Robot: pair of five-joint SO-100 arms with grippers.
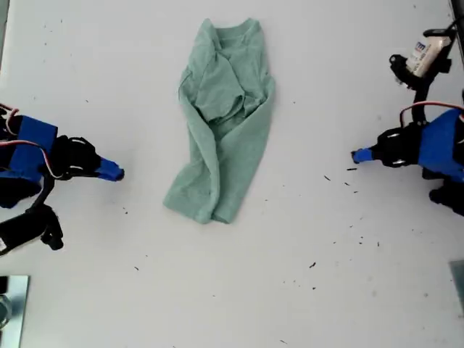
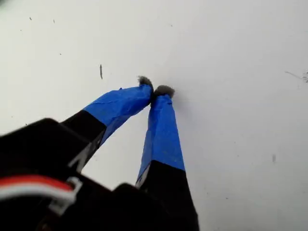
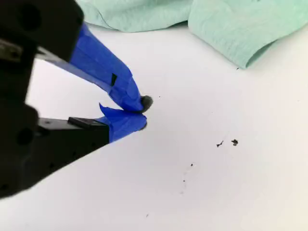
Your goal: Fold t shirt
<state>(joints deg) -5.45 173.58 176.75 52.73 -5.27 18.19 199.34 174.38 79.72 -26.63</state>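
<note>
**Shirt bunched at centre, both grippers empty and closed**

The t shirt (image 1: 225, 119) lies in the middle of the white surface (image 1: 304, 290), toward the far edge in the exterior view, and it is anything but flat. It is gathered into a long narrow bundle, neck end up at the top of that view, hem end trailing down toward the exterior view's left, with deep creases and overlapping layers through the chest. In my second wrist view a rumpled edge of the cloth (image 3: 231, 29) shows ahead of the jaws, well apart from them.

This looks like thin, soft knit: light, floppy, no stiffness, so it should drape and drag rather than hold a shape. It may slide on the smooth surface if pulled from one side only. My judgement is that the best holds are the free edges: the lower corner of the hem, and the shoulder or sleeve fold near the neck, pinching a single layer if one can be found. Grabbing the thick middle would likely just lift the whole lump.

Out to the sides now. My first gripper (image 2: 155, 91) is over bare surface, blue-taped tips pressed together, nothing between them. My second gripper (image 3: 143, 113) is likewise closed on nothing. In the exterior view an arm waits on each side, both clear of the cloth.
</note>
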